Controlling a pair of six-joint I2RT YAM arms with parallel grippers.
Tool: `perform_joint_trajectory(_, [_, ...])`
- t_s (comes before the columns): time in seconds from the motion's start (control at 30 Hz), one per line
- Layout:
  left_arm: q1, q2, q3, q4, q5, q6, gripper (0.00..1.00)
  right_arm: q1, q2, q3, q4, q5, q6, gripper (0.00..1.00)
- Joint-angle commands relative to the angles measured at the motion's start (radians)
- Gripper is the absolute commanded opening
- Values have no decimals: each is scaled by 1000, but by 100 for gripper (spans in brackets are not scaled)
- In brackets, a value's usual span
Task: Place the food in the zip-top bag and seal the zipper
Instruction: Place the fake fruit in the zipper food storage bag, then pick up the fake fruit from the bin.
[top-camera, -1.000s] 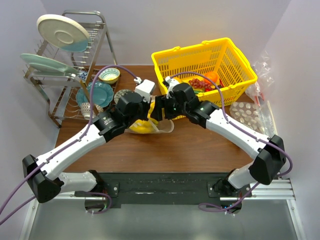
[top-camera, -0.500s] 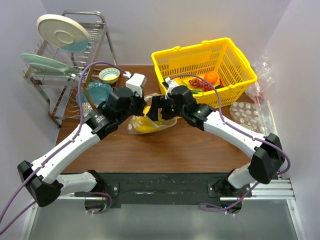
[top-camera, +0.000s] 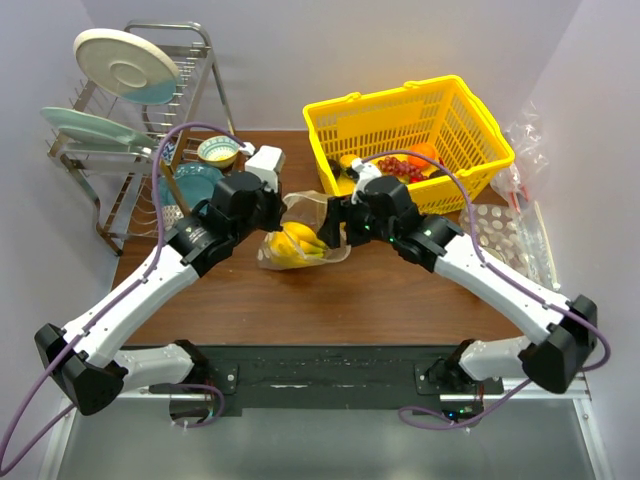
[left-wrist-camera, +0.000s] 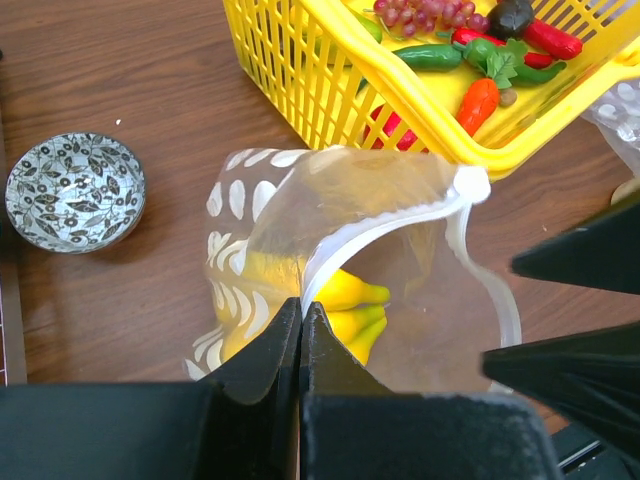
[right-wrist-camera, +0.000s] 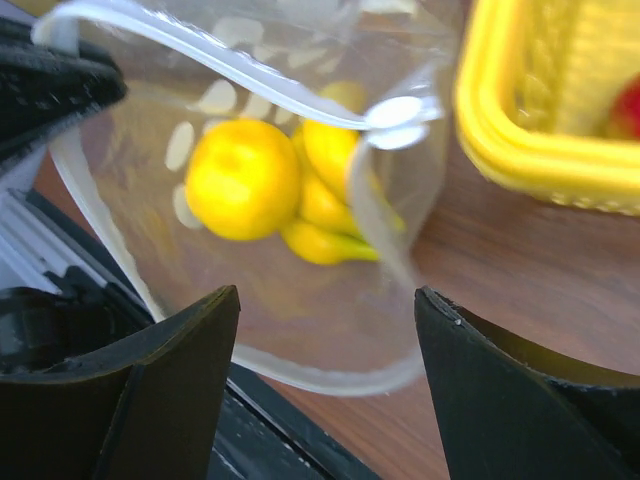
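The clear zip-top bag (top-camera: 306, 208) lies on the table left of the yellow basket (top-camera: 470, 120), its mouth standing open. A yellow banana bunch (top-camera: 300, 243) lies inside it, also seen in the left wrist view (left-wrist-camera: 355, 300) and the right wrist view (right-wrist-camera: 320, 200). My left gripper (top-camera: 278, 206) is shut on the whitish zipper strip (left-wrist-camera: 370, 232) at the bag's mouth edge (left-wrist-camera: 300, 305). My right gripper (top-camera: 331, 228) is open and empty over the bag mouth (right-wrist-camera: 325, 300). A long green vegetable (left-wrist-camera: 430, 57) lies in the basket.
The basket (left-wrist-camera: 420, 100) also holds red grapes (top-camera: 402, 168), a round orange (top-camera: 422, 153) and small toy vegetables. A patterned bowl (left-wrist-camera: 75, 190) sits left of the bag. A dish rack (top-camera: 130, 120) with plates stands at the far left. Crumpled plastic (top-camera: 525, 150) lies at the right.
My right gripper has moved slightly to the right, still over the bag mouth, and is open. The left gripper shifted slightly left, still gripping the bag edge.
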Motion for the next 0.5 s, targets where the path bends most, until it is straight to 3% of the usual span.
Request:
perform_joint_trajectory(0.0, [4, -25, 50, 25, 5, -7, 0, -5, -81, -52, -104, 125, -54, 73])
perform_joint_trajectory(0.47, [4, -43, 76, -4, -15, 2, 0, -3, -75, -143, -24, 44, -23, 68])
